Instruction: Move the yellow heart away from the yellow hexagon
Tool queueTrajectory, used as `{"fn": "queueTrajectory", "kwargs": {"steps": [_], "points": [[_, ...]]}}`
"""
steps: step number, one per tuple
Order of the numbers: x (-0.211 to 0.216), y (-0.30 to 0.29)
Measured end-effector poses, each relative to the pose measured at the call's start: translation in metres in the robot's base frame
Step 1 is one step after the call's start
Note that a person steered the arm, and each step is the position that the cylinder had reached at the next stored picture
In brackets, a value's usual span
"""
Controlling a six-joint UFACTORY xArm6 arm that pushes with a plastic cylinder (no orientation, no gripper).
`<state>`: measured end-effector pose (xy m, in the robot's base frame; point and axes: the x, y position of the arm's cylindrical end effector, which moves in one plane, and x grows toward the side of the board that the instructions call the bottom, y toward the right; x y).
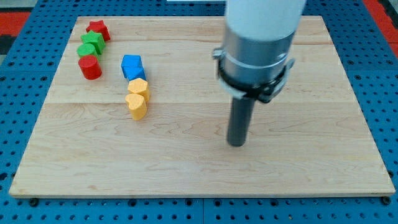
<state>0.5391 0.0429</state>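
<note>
Pale wooden board (186,162) lies on a blue pegboard base. Yellow heart (137,106) sits left of centre, touching the yellow hexagon (138,86) at its 12 o'clock; a blue block (132,65) touches the hexagon's far side. Toward 11 o'clock cluster a red cylinder (90,67), a green block (91,45) and a red block (98,29). My tip (236,143) rests on bare wood at the heart's 4 o'clock, well apart, touching nothing; the rod has no jaws and holds nothing. Judging by this, the approach is in hand: next the tip should reach the heart's hexagon-facing side and push toward 6 o'clock.
</note>
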Motion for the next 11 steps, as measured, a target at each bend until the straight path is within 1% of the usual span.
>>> {"fn": "queueTrajectory", "kwargs": {"steps": [1, 2, 3, 4, 5, 6, 7, 10, 11], "points": [[0.028, -0.055], [0.039, -0.126], [0.036, -0.184], [0.011, -0.192], [-0.024, -0.192], [-0.048, -0.192], [-0.057, -0.160], [-0.113, -0.094], [-0.138, -0.076]]}}
